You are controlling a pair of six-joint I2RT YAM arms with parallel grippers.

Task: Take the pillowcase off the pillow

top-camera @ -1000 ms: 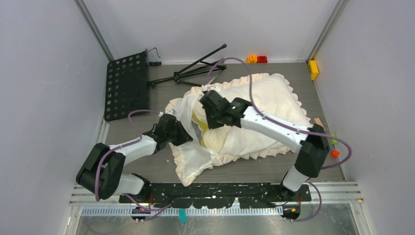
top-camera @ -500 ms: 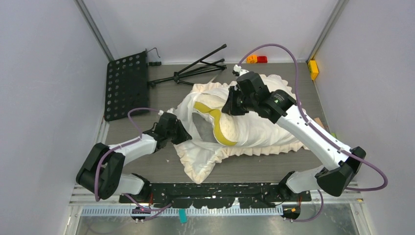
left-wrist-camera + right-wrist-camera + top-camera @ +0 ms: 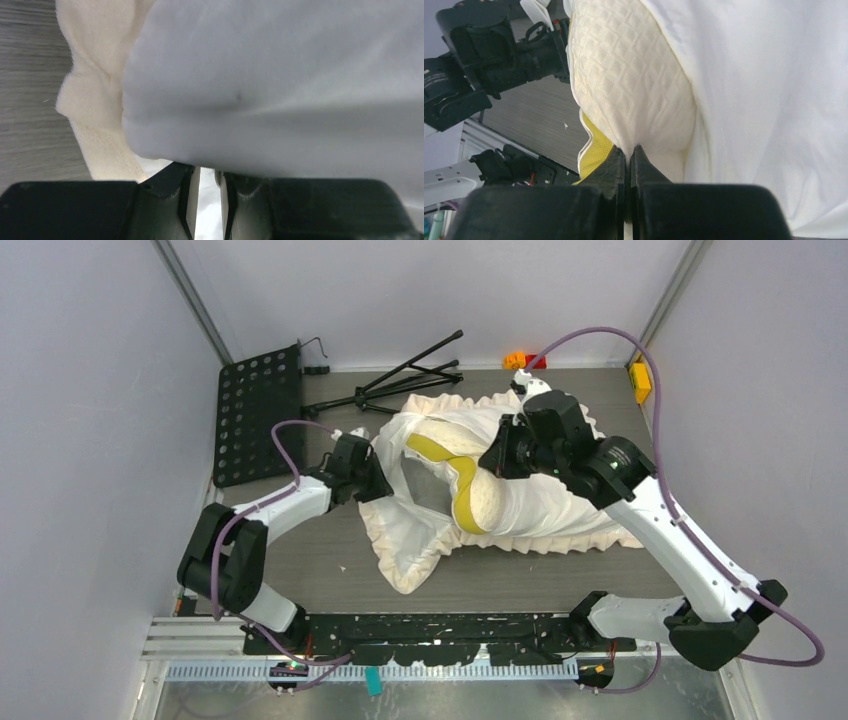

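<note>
The right pincer (image 3: 626, 152) pinches the pillow (image 3: 624, 85); I would pull it slowly to the right. The left pincer (image 3: 206, 190) should anchor the pillowcase (image 3: 275, 90), but I cannot tell if it holds.

Grey table (image 3: 300, 575) — pillowcase (image 3: 560, 515); perforated panel (image 3: 258, 427); folded tripod (image 3: 400, 380).

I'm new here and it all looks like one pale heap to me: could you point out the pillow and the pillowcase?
pillow (image 3: 484, 502): overhead view, bared quilted end.
pillowcase (image 3: 415, 540): overhead view, limp near flap.
</note>
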